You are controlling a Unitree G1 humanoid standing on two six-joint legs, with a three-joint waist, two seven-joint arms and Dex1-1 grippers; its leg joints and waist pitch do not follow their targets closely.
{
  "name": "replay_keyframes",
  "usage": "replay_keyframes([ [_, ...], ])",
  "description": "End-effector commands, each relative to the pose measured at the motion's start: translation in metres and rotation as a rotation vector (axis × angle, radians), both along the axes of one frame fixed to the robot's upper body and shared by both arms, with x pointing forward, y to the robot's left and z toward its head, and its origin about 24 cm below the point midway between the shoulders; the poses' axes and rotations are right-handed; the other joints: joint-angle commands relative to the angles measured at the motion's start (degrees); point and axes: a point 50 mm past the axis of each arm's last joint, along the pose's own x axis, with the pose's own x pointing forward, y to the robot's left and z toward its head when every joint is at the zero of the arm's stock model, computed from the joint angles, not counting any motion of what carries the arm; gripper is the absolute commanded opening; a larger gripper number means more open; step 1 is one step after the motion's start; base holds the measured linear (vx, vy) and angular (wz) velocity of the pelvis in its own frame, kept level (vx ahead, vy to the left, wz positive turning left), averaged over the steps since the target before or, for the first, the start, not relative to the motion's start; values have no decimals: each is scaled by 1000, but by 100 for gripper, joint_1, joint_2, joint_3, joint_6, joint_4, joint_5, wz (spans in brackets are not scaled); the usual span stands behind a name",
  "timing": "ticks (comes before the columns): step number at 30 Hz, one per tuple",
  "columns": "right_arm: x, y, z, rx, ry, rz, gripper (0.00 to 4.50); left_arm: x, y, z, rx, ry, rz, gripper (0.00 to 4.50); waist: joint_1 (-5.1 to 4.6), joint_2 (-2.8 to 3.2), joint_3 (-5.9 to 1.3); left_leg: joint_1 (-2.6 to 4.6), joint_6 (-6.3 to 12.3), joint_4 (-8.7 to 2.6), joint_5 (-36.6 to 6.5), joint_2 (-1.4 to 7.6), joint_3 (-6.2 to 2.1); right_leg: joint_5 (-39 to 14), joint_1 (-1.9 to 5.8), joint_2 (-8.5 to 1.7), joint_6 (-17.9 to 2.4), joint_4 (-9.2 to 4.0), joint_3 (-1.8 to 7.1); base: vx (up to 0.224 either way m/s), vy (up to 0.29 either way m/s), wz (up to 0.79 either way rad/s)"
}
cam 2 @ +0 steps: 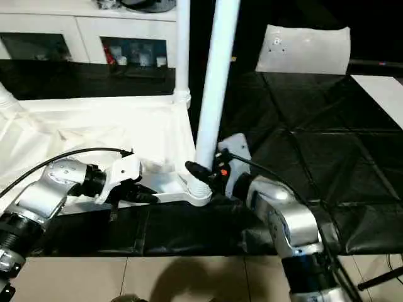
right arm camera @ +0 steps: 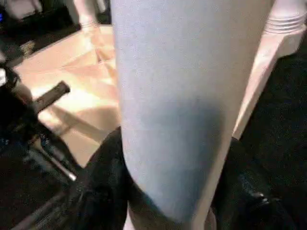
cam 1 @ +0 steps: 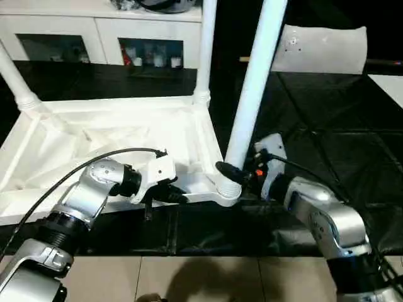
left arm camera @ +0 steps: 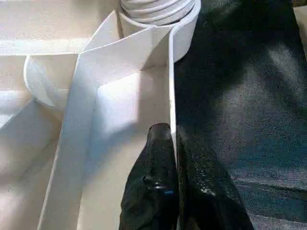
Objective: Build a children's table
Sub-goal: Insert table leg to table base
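Observation:
The children's table lies upside down on the black mat, its white top point(cam 1: 94, 138) showing the ribbed underside. Three legs stand in corner sockets: far left point(cam 1: 12, 75), far right point(cam 1: 206, 44) and near right point(cam 1: 255, 82). My left gripper point(cam 1: 173, 194) is shut on the top's thin near rim point(left arm camera: 171, 96), one finger point(left arm camera: 156, 172) on each side of the wall. My right gripper point(cam 1: 236, 173) is closed around the base of the near right leg point(right arm camera: 177, 96), just above its socket point(cam 1: 228, 189).
A white glass-door cabinet point(cam 1: 94, 31) runs along the back. A flat white sheet with a round fitting point(cam 1: 321, 47) leans at the back right. Black mat point(cam 1: 327, 138) covers the worktable to the right; beige tiles point(cam 1: 189, 277) lie nearest me.

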Motion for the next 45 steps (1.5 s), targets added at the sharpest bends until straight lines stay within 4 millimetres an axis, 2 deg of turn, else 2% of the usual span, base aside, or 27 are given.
replay_keyframes([
  [1,-6,-14,-26,3,116,-98,189,1,-2,4,-26,-16,-12,0,27,144,-411,-2,128,-378,-317,500,-175,-138,314,-859,-1021,-450,456,0,0,0],
  [4,-9,-17,-29,49,116,-151,189,1,-1,4,-30,-15,-2,0,35,131,-405,-4,139,-381,-354,486,-167,-149,319,-865,-1055,-460,451,0,0,0],
  [5,-10,-17,-30,53,115,-158,189,1,-1,4,-31,-15,1,0,35,166,-397,-1,113,-380,-432,480,-163,-300,308,-856,-1024,-486,449,0,0,0],
  [9,-18,-16,-35,58,80,-176,189,4,-1,3,-33,-29,25,0,64,163,-409,-8,131,-378,-427,473,-160,-491,318,-865,-930,-502,456,0,0,0],
  [12,-26,-16,-36,-10,15,-157,189,7,-2,4,-36,-47,44,0,92,161,-407,-10,166,-382,-395,472,-157,-490,301,-847,-844,-507,448,0,0,0],
  [13,-26,-16,-36,-10,15,-157,189,7,-2,4,-36,-47,44,0,102,161,-399,-4,157,-391,-449,471,-157,-612,295,-849,-810,-520,446,0,0,0],
  [14,-29,-17,-37,-78,-22,-129,189,7,-2,4,-28,-48,40,0,115,191,-390,-2,158,-392,-511,464,-159,-790,288,-851,-781,-533,448,0,0,0],
  [16,-29,-17,-37,-103,-36,-119,189,7,-1,4,-24,-49,37,0,118,177,-392,-1,143,-396,-545,465,-157,-961,290,-853,-720,-558,451,0,0,0],
  [19,-31,-17,-38,-169,-58,-50,189,6,-1,3,-12,-48,21,0,122,178,-405,-16,189,-389,-458,465,-161,-767,290,-835,-713,-533,446,0,0,0],
  [20,-30,-16,-38,-185,-62,-9,189,6,-1,3,3,-50,3,0,121,156,-404,-23,209,-389,-429,462,-161,-697,300,-832,-711,-524,443,0,0,0],
  [21,-30,-16,-38,-188,-63,2,189,6,-1,3,6,-51,-2,0,117,168,-400,-21,243,-386,-456,455,-156,-738,293,-836,-716,-535,445,0,0,0],
  [23,-29,-16,-38,-189,-56,25,189,6,-1,3,8,-51,-7,0,115,151,-399,-21,254,-385,-488,454,-155,-823,298,-843,-715,-546,446,0,0,0],
  [26,-28,-12,-40,-214,-35,131,189,6,-2,3,21,-51,-33,0,113,154,-395,-16,280,-381,-492,453,-153,-969,291,-832,-690,-565,443,0,0,0],
  [31,-33,-4,-46,-222,39,311,189,10,-8,6,33,-55,-92,0,120,142,-411,-30,329,-372,-386,449,-155,-804,310,-826,-706,-546,436,0,0,0],
  [32,-33,-4,-47,-222,47,332,189,11,-9,8,35,-55,-108,0,114,107,-416,-24,350,-366,-390,443,-144,-806,307,-820,-703,-552,433,0,0,0],
  [34,-33,-2,-48,-230,60,364,189,12,-11,9,39,-51,-133,0,131,123,-415,-27,358,-370,-355,445,-146,-810,302,-826,-691,-550,432,0,0,0],
  [35,-33,-1,-49,-230,70,382,189,13,-12,11,41,-48,-154,0,119,56,-417,-25,365,-373,-360,452,-137,-799,306,-822,-684,-550,432,0,0,0],
  [37,-31,3,-48,-233,90,446,189,17,-13,14,60,-49,-183,0,120,129,-411,-5,362,-376,-432,448,-144,-927,281,-821,-697,-575,420,0,0,0],
  [40,-29,6,-45,-236,108,498,189,21,-12,16,85,-61,-196,0,138,97,-416,9,322,-379,-508,470,-144,-1001,290,-842,-697,-573,433,0,0,0],
  [41,-30,6,-45,-247,116,527,189,23,-12,17,93,-66,-198,0,150,116,-420,9,312,-380,-494,468,-146,-993,291,-839,-686,-576,431,0,0,0],
  [45,-30,6,-44,-250,127,551,189,25,-11,17,95,-63,-205,0,155,113,-420,5,281,-388,-469,488,-149,-834,287,-847,-740,-546,424,0,0,0],
])
